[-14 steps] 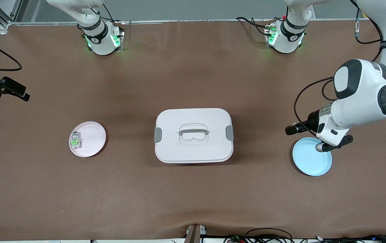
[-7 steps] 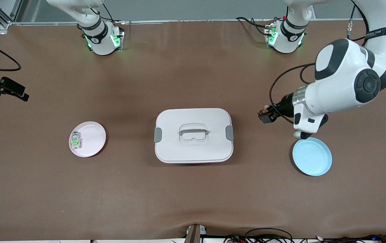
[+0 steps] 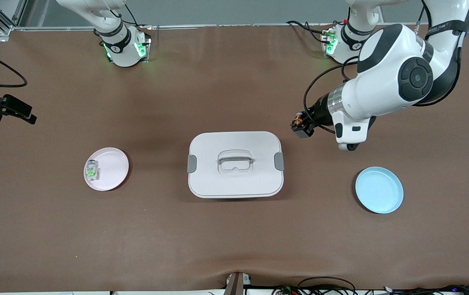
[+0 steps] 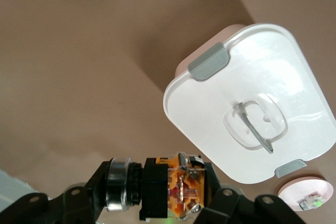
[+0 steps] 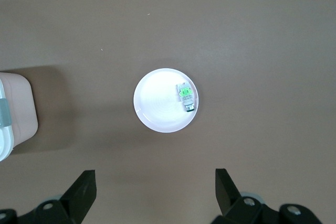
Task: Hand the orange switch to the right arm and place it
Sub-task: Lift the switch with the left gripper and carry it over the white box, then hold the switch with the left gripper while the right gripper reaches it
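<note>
Left gripper (image 3: 300, 126), right of centre in the front view, is clamped on the orange switch (image 4: 181, 192) and carries it in the air just off the upper right corner of the white lidded box (image 3: 235, 164), likely heading to a handover. The right gripper (image 5: 155, 195) waits with jaws wide apart above the pink plate (image 5: 157, 111), lower left in the front view, which holds a whitish green-marked piece (image 5: 186, 97). Blue plate (image 3: 379, 189) at lower right sits bare.

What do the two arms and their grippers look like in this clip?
Both are glossy white arms with black joint caps and bands. The left arm has a silver wrist ring, looping black cables and lettering on a black band. The bases glow green. The left gripper and right gripper are black, with screws showing.
</note>
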You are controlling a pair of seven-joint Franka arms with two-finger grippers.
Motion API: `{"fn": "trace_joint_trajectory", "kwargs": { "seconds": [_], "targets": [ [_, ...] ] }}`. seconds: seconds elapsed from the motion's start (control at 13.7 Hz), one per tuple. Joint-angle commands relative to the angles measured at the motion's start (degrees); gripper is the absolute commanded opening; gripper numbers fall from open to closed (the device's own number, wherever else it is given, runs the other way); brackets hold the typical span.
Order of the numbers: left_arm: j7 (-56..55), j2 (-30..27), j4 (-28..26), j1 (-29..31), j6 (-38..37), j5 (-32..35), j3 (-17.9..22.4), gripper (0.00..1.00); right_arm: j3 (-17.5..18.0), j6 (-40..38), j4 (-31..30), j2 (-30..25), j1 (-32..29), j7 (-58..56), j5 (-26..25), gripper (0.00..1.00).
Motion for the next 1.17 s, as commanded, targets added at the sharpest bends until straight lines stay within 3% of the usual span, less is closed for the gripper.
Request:
{"fn": "trace_joint_trajectory", "kwargs": {
  "seconds": [0.0, 0.29, 0.44, 0.66, 0.88, 1.1],
  "targets": [
    [-7.2, 4.5, 3.5, 0.3, -1.5, -4.3, -0.2, 0.00, 0.4, -0.3, 1.2, 0.5, -0.4, -0.3, 0.8, 1.00],
    [-10.5, 7.1, 7.8, -0.5, -1.2, -7.8, -0.3, 0.00, 0.6, -0.1, 1.1, 0.4, 0.2, -0.3, 1.2, 1.00],
    [-13.0, 9.9, 10.1, -1.5, -1.0, -8.8, -0.2, 0.00, 0.6, 0.1, -0.3, 0.2, 1.6, 0.8, 5.6, 1.00],
    [-15.5, 11.4, 11.8, -3.0, 0.3, -8.8, -0.1, 0.00, 0.6, 3.6, -3.9, -1.6, 7.7, 13.5, 10.7, 1.00],
    [-16.1, 11.4, 11.8, -3.6, 3.4, -8.8, -0.2, 0.00, 0.6, 9.9, -7.5, -2.6, 14.8, 28.2, 18.6, 1.00],
    [-16.0, 11.7, 11.7, -4.7, 4.8, -8.8, -0.1, 0.00, 0.7, 16.4, -9.1, -2.5, 20.3, 34.5, 24.8, 1.00]
  ]
}}
